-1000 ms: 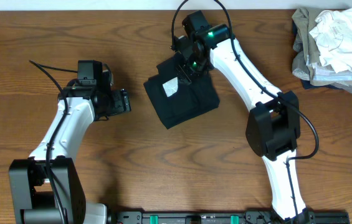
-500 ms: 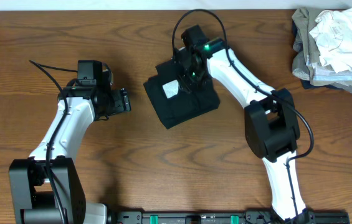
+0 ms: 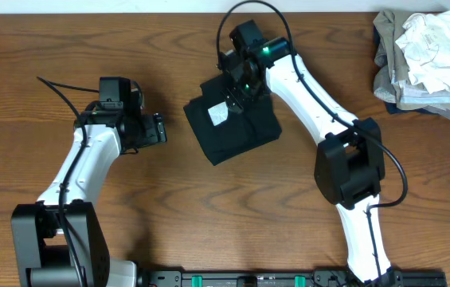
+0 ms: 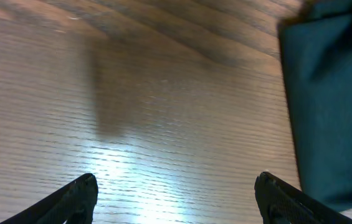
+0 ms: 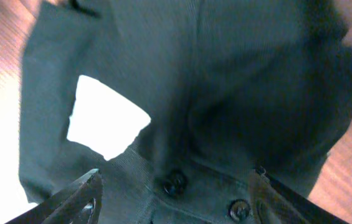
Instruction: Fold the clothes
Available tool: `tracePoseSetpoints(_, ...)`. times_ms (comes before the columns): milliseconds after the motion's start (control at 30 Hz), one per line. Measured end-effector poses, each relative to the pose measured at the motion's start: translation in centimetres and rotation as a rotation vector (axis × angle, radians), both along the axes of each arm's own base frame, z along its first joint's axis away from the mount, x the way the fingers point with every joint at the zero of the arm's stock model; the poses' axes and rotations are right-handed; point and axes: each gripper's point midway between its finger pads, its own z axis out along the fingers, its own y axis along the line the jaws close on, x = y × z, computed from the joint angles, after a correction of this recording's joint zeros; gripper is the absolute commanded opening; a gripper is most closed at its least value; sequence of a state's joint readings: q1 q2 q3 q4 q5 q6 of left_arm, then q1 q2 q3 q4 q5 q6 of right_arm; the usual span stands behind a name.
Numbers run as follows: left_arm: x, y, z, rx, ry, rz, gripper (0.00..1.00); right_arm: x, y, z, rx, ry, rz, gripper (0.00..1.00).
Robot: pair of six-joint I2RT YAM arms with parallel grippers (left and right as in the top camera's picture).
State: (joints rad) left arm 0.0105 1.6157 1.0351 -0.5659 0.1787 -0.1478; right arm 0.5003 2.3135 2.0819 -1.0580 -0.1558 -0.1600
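Over the far centre of the worktop (image 3: 209, 215), the right pincer (image 5: 177, 186) hangs released, its two fingers wide apart with nothing gripped between them. Directly beneath it lies the dark garment (image 5: 225, 81), which fills the right wrist view; a white label (image 5: 104, 118) shows on the cloth and two buttons (image 5: 238, 208) sit along a band near the fingers. Whether the fingertips touch the cloth cannot be told from these views.

From overhead, the same pincer (image 3: 236, 88) stands at the far edge of the garment (image 3: 232, 123), which lies as a compact, roughly square packet turned at a slant, label (image 3: 219, 113) uppermost.

To the left, the left pincer (image 4: 176, 186) is likewise released and holds nothing. It faces bare wood, with the garment's edge (image 4: 331, 106) at the right of its view. Overhead it sits (image 3: 161, 127) near the packet's left side but apart from it.

At the far right corner, well apart from both arms, a heap of clothes (image 3: 424, 60) lies crumpled: pale, white and bluish pieces, unsorted.

Assessment: the dark garment looks folded, or nearly so; at most a final tidying is left. The heap is untouched and unfolded, so most of the task is judged outstanding.
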Motion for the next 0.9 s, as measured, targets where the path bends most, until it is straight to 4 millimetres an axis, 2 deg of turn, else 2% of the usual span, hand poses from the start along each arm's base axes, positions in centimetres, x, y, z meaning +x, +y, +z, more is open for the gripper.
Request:
tracePoseSetpoints(100, 0.0, 0.8, 0.0, 0.013, 0.000, 0.021, 0.82, -0.8, 1.4, 0.2, 0.002, -0.005, 0.035, 0.71)
tracePoseSetpoints(167, 0.0, 1.9, 0.0, 0.020, 0.001, 0.051, 0.82, -1.6, 3.0, 0.2, 0.005, -0.012, 0.071, 0.70)
tracePoseSetpoints(333, -0.2, 5.2, -0.1, 0.027, 0.005, 0.145, 0.82, -3.7, 8.5, 0.7, 0.026, -0.089, 0.171, 0.71)
tracePoseSetpoints(433, -0.4, 6.6, -0.1, 0.030, 0.009, 0.186, 0.82, -4.4, 10.4, 0.5, -0.008, -0.144, 0.182, 0.73)
tracePoseSetpoints(533, -0.7, 7.4, -0.2, 0.030, 0.016, 0.208, 0.82, -3.9, 10.5, -0.7, -0.087, -0.204, 0.148, 0.75)
tracePoseSetpoints(767, -0.8, 7.5, -0.2, 0.029, 0.018, 0.213, 0.82, -1.2, 7.7, -5.8, -0.285, -0.275, 0.021, 0.79)
tracePoseSetpoints(900, -0.8, 7.5, -0.2, 0.029, 0.018, 0.213, 0.82, -0.9, 7.4, -5.6, -0.304, -0.297, 0.001, 0.79)
